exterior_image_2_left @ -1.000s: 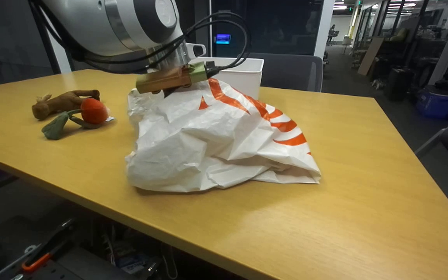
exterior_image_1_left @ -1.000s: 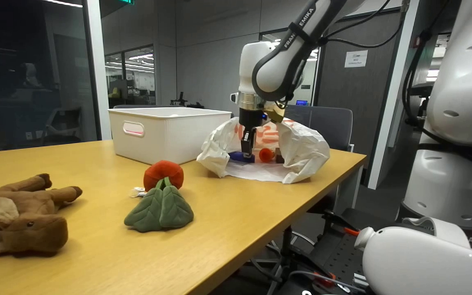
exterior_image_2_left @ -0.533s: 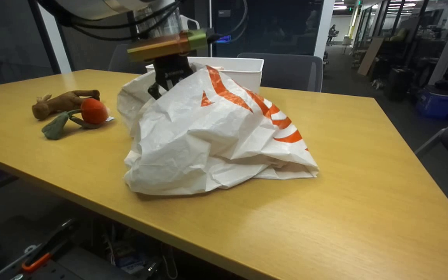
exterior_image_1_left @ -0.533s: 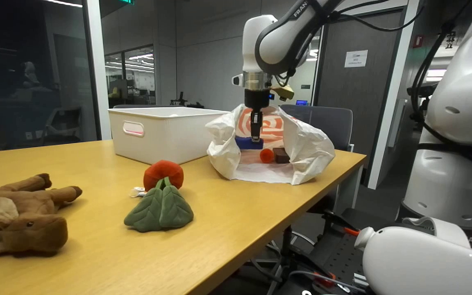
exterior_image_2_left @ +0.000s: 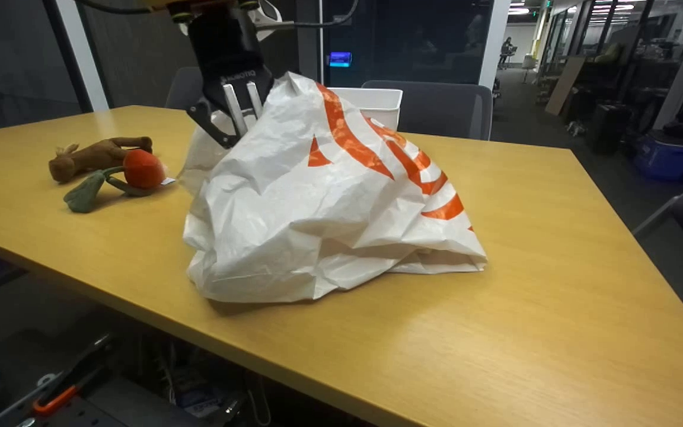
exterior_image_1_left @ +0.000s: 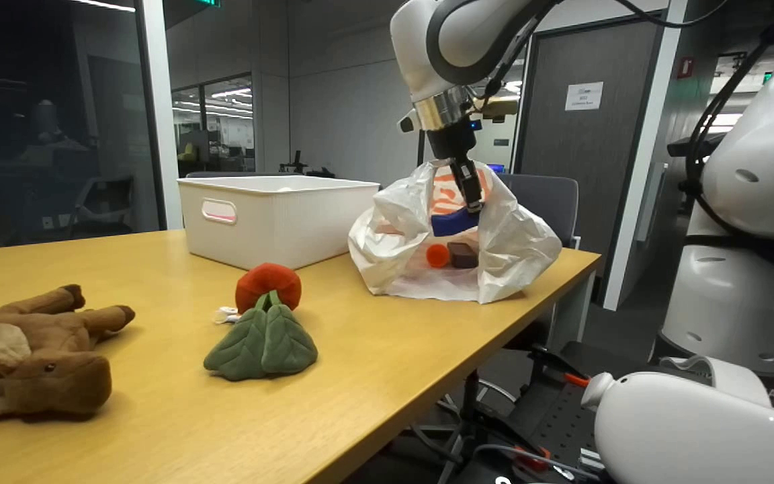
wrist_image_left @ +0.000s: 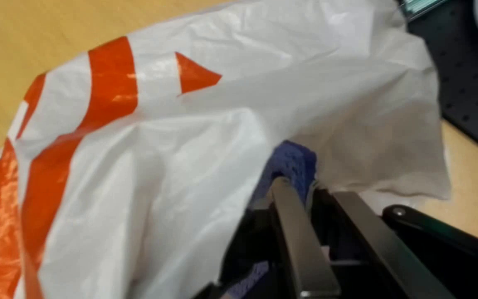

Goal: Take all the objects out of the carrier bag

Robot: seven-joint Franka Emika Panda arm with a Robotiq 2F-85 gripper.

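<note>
The gripper (exterior_image_1_left: 474, 207) is closed on the blue piece (exterior_image_1_left: 451, 222), pinching it near one end; the rest of the piece juts out sideways, a little tilted, above the floor of the carrier bag (exterior_image_1_left: 387, 249); the bag, white and wrinkled with orange-red print (exterior_image_2_left: 338, 126), rests on the bench (exterior_image_1_left: 360, 376) with its mouth wide; the gripper leans in at that mouth, and in an exterior view its tips are hidden behind the raised plastic (exterior_image_2_left: 294, 112); in the wrist view one end of the blue piece shows past the fingers (wrist_image_left: 301, 236), the bag's wall close by, though whether they touch I cannot tell; on the floor of the bag sit an orange-red round thing (exterior_image_1_left: 437, 255) and a dark brown block (exterior_image_1_left: 463, 255), just beside each other; both are below the blue piece and apart from it; out on the bench, well apart from the bag, lies a red round plush (exterior_image_1_left: 268, 286) with green leaves (exterior_image_1_left: 263, 343), a small white tag (exterior_image_1_left: 227, 314) next to the red part; near it the brown plush toy (exterior_image_1_left: 44, 356) lies on its side; the white bin (exterior_image_1_left: 259, 222) stands upright beside the bag, an oval handle hole (exterior_image_1_left: 219, 211) in its wall.
</note>
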